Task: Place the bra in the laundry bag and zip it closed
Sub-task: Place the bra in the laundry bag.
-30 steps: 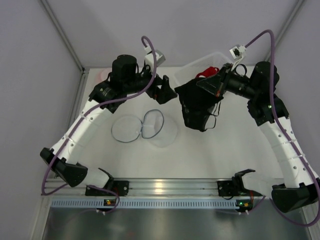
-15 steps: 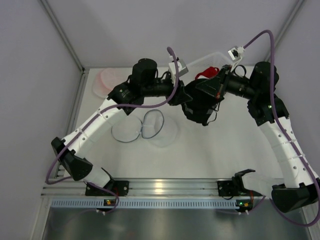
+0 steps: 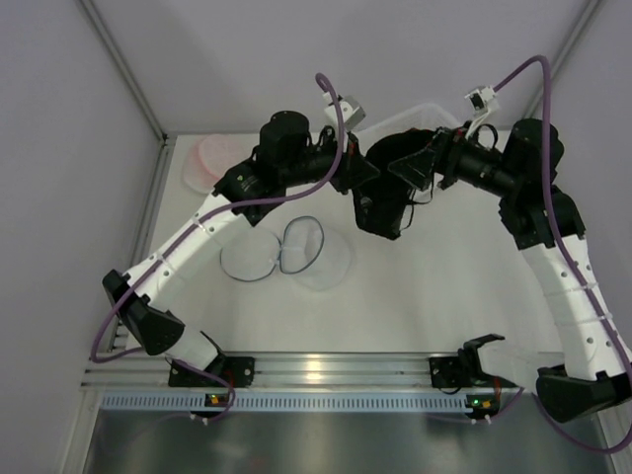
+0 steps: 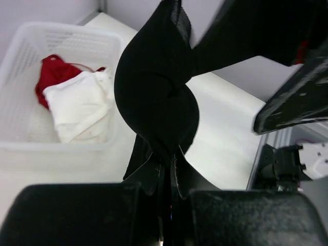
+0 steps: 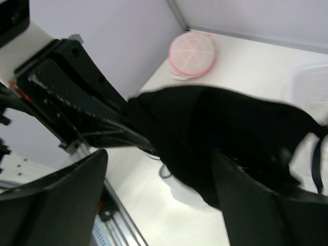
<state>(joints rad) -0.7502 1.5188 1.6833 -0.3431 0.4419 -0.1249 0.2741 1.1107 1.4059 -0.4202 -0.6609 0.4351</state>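
Bases aside, the nearest thing was the see-through round mesh laundry bag with a blue zip rim (image 3: 296, 247). It lay flat on the white counter (image 3: 425, 306) with its two halves spread side by side, so it looked unzipped. It sat on the left arm's side of the middle, and neither hand touched it.

Farther back, up off the counter, hung the black padded bra (image 3: 380, 202), between the two arms. The left hand (image 3: 357, 178) was clenched on it: in the left wrist view its fingertips pressed together on a fold of black fabric, with one cup bulging just beyond. The right hand (image 3: 417, 170) stood released, its two fingers spread wide in its own camera and the bra stretched across beyond them. Whether any cloth lay on a finger I could not tell. The garment's weight seemed to rest with the left hand alone.

The bra's long axis ran from far to near, drooping from the pinch. Its lower end pointed toward the bag, which lay nearer the bases and to the left of it. The left arm was the closer one to the bag, so the carry looked like a short draw nearward and leftward.

Farthest back stood the white slotted plastic basket (image 4: 31, 46) holding red and white garments, and a pink round pouch (image 3: 205, 163) lay by the far left corner.
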